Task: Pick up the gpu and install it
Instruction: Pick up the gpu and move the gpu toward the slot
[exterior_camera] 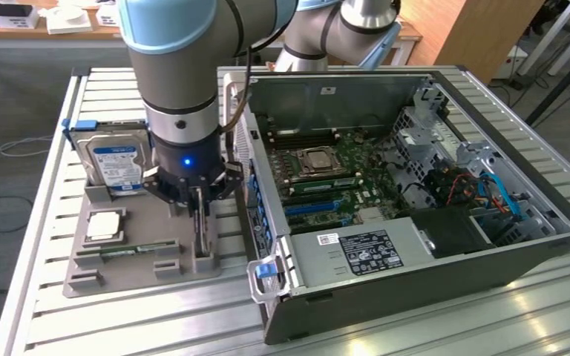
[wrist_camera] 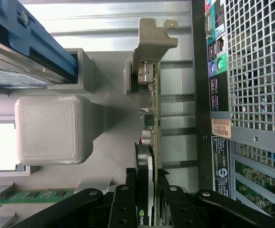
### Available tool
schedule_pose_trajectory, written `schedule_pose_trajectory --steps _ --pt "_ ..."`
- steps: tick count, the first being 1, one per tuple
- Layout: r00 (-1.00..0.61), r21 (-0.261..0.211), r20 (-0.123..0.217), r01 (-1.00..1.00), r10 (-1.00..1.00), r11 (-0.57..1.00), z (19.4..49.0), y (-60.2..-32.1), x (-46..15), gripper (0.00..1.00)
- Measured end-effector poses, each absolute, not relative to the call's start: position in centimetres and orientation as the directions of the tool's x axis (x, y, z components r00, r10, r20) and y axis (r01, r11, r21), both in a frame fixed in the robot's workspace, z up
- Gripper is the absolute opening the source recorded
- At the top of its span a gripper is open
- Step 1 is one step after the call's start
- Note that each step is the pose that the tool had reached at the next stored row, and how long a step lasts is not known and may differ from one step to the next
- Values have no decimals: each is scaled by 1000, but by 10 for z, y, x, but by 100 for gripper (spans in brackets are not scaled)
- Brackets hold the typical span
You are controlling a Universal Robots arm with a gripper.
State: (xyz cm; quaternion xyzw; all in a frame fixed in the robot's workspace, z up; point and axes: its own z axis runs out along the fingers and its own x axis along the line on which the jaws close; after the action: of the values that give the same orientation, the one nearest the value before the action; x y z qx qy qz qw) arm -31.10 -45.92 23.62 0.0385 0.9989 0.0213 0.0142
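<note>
Gripper (exterior_camera: 197,199): my fingers (wrist_camera: 123,204) press both faces of the gpu (wrist_camera: 152,118), clamped on its upper edge.
Gpu: it stands on edge in its slot at the grey tray's (exterior_camera: 136,278) side nearest the open computer case (exterior_camera: 522,252).
Lift: I judge a straight pull along the slot is best, keeping the card upright so the metal bracket (wrist_camera: 154,38) does not snag.
Exterior view: it gives me the hard drive (exterior_camera: 115,163) in the tray and the mainboard (exterior_camera: 335,178) inside the case.
Wrist view: it gives me the bracket resting against the tray's post, and the case's rear wall just beside the card.
</note>
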Motion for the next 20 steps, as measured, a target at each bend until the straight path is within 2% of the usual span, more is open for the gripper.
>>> schedule_pose_trajectory --steps 12,20 --pt "-997 44 -27 76 77 996 279 -459 -311 27" --pt "-997 44 -27 76 78 996 329 -459 -311 27"
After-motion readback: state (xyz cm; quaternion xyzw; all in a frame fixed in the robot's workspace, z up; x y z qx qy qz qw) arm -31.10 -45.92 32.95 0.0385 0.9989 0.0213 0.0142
